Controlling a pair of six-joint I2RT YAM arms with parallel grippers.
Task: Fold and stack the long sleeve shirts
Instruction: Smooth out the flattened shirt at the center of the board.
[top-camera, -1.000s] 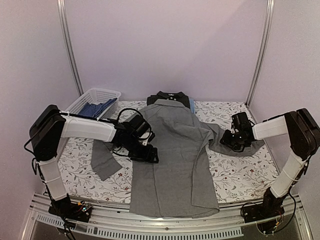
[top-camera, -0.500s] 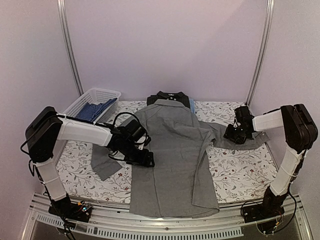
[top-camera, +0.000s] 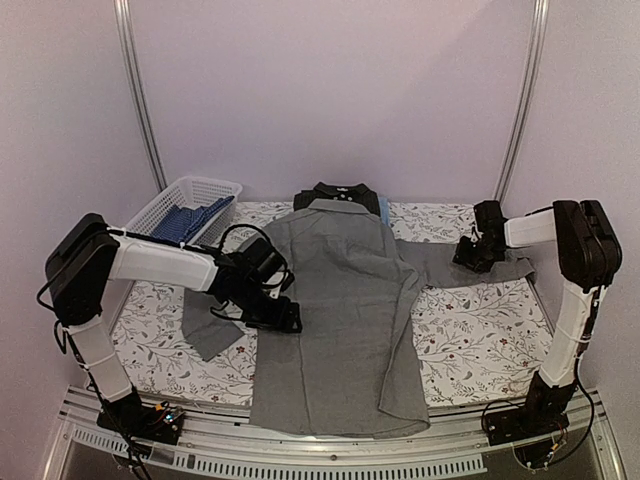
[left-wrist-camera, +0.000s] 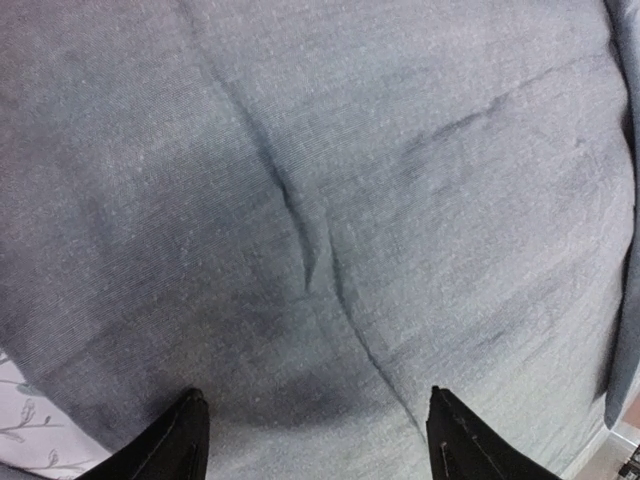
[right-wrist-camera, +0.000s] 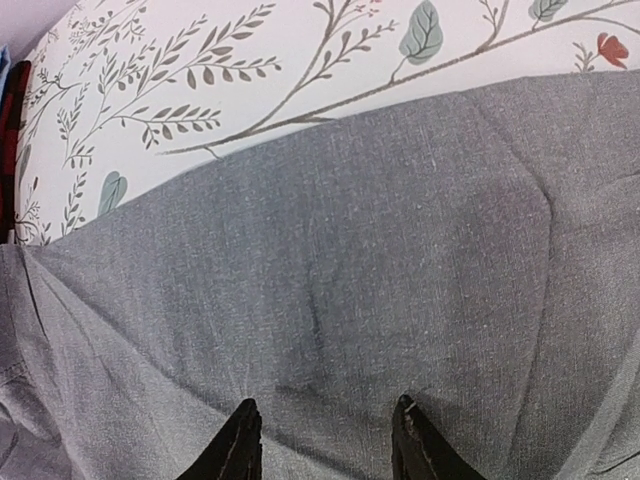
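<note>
The grey shirt (top-camera: 345, 310) lies spread on the table (top-camera: 470, 340), collar far and hem over the near edge. Its collar overlaps the black shirt (top-camera: 335, 192) and the blue shirt (top-camera: 384, 208). The left gripper (top-camera: 278, 318) is spread wide over the grey shirt's left edge and holds nothing. The right gripper (top-camera: 472, 252) is about half open over the sleeve (top-camera: 445, 268) stretched out to the right. The cloth lies flat between its fingers (right-wrist-camera: 240, 440), unpinched.
</note>
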